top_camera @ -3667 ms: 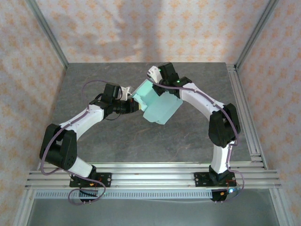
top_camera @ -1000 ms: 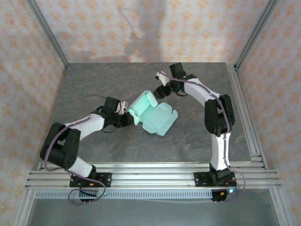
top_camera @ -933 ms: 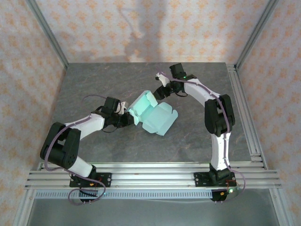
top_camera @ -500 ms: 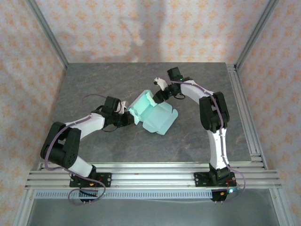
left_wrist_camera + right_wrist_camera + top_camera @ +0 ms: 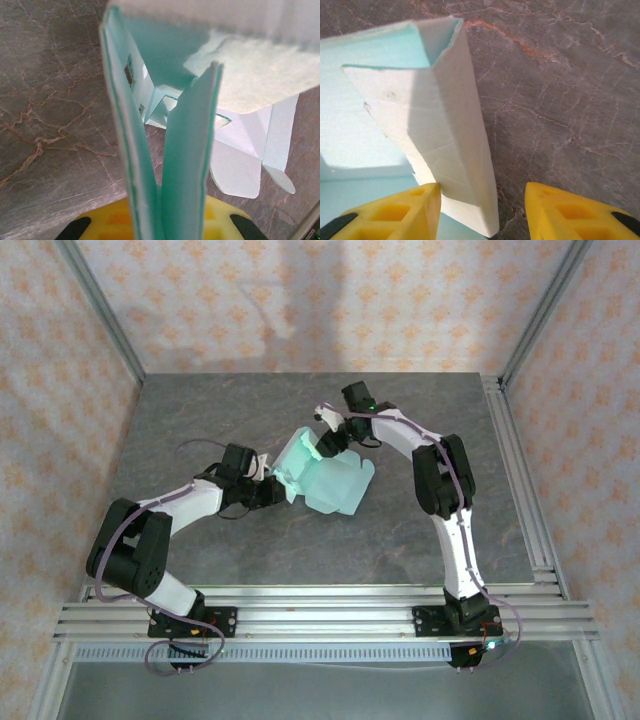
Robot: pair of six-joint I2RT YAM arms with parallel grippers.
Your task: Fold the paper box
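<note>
The pale mint-green paper box (image 5: 332, 485) lies partly folded on the grey table (image 5: 300, 545) between the two arms. My left gripper (image 5: 272, 487) is shut on its left edge. In the left wrist view two card layers (image 5: 186, 150) rise from between the yellow fingers (image 5: 107, 222). My right gripper (image 5: 326, 438) stands open at the box's far upright flap. In the right wrist view that flap (image 5: 440, 125) stands between the jaws, touching the left finger (image 5: 395, 210), with a gap to the right finger (image 5: 570, 212).
Aluminium rails run along the table's right side (image 5: 518, 475) and front edge (image 5: 320, 612). Patterned walls close the back and both sides. Bare grey table lies in front of the box and to the far left.
My right gripper has moved left and down onto the box's far flap, and its jaws have widened. The box has shifted slightly. The left arm has moved down.
</note>
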